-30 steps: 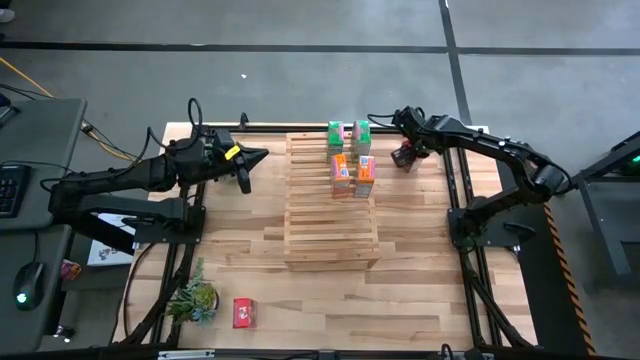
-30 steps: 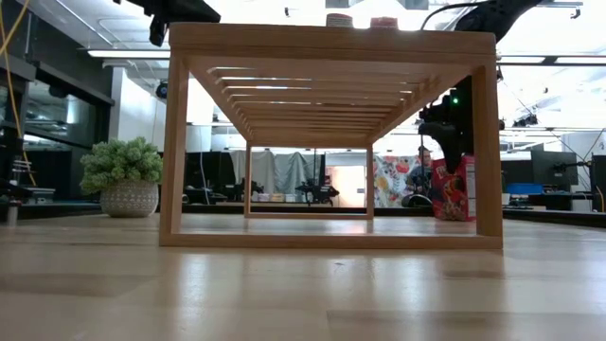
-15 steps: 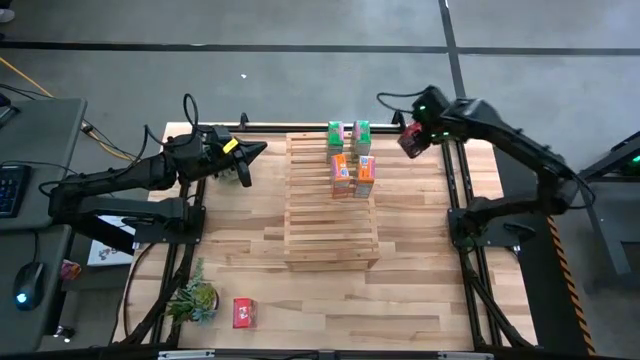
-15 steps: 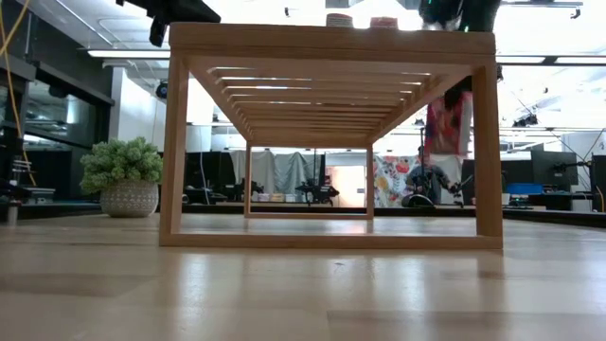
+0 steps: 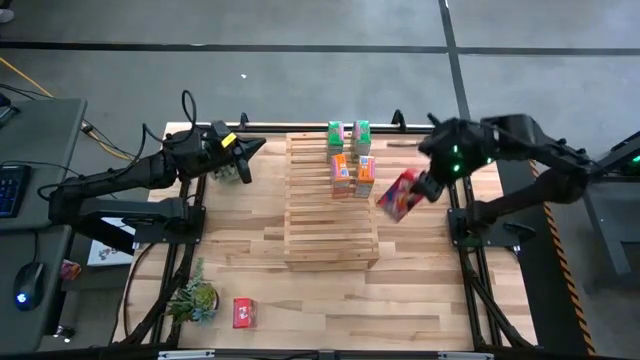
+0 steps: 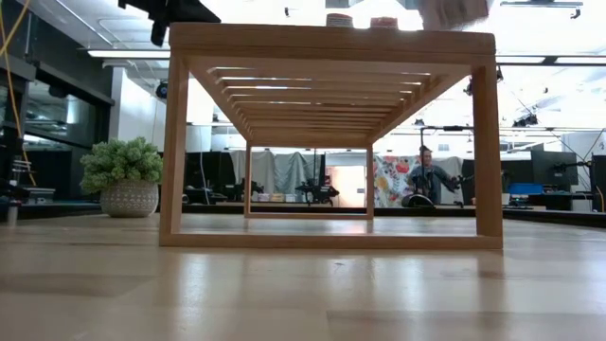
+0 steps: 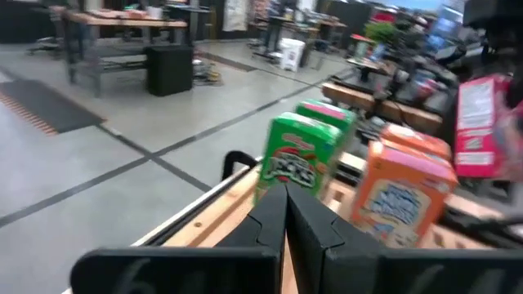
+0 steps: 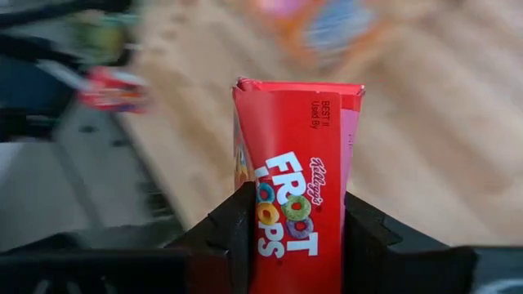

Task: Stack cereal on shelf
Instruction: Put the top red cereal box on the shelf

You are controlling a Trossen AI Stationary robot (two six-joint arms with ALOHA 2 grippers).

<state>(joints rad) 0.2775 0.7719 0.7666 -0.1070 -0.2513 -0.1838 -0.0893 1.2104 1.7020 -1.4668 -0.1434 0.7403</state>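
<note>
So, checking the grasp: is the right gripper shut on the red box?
Shut: the right gripper clamps the red Froot Loops box between both fingers, off the table.

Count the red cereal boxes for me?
2: one red cereal box held in the right claw beside the shelf, another lying near the table's front by the plant.

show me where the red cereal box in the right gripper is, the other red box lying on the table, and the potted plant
Held red cereal box point(image 8: 296, 208): right wrist view, printed front face.
Red box on the table point(image 5: 242, 313): high view, top face.
Potted plant point(image 6: 121, 166): low view, its foliage.
</note>
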